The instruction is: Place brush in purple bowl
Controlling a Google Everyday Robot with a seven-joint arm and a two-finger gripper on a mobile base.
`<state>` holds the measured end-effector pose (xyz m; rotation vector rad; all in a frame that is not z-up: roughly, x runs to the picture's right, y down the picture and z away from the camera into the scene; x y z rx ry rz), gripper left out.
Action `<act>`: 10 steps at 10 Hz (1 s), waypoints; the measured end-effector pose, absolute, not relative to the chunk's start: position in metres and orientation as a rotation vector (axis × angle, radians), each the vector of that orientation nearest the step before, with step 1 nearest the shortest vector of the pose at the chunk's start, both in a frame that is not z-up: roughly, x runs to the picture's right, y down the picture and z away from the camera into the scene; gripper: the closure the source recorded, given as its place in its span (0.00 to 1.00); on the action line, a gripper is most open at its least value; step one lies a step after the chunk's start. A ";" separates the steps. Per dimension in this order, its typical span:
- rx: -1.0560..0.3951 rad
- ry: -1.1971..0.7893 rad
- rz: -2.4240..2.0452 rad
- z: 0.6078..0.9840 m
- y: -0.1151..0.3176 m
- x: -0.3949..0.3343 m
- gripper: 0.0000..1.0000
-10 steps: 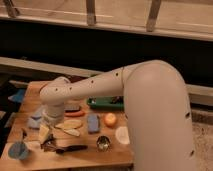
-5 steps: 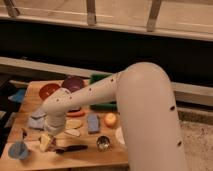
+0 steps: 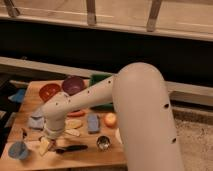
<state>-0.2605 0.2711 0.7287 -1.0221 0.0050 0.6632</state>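
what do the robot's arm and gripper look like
The arm is a thick, smooth, cream-white shell of rounded tube segments, dotted with small dark round holes; no loose cables show. Its gripper, yellowish and dark, sits at the narrow end, low over the wooden table, near the small dark brush.

1. A white robot arm (image 3: 90, 97) reaches over a wooden tabletop (image 3: 85, 157); its gripper (image 3: 49, 136) hangs low at the front left.
2. The brush (image 3: 71, 148) lies flat just beside it.
3. The purple bowl (image 3: 73, 85) sits well behind, by an orange-red bowl (image 3: 49, 91).

Bulky white dark-holed arm (image 3: 125, 100), claw (image 3: 49, 138) over table (image 3: 87, 156)
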 end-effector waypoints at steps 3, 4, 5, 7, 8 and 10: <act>-0.984 0.014 0.661 0.729 0.283 -0.274 0.20; -0.966 0.025 0.674 0.733 0.289 -0.276 0.20; -0.956 0.033 0.689 0.737 0.293 -0.276 0.20; -0.958 0.047 0.717 0.745 0.302 -0.277 0.23; -0.966 0.047 0.734 0.748 0.304 -0.279 0.31; -0.961 0.050 0.734 0.749 0.302 -0.276 0.53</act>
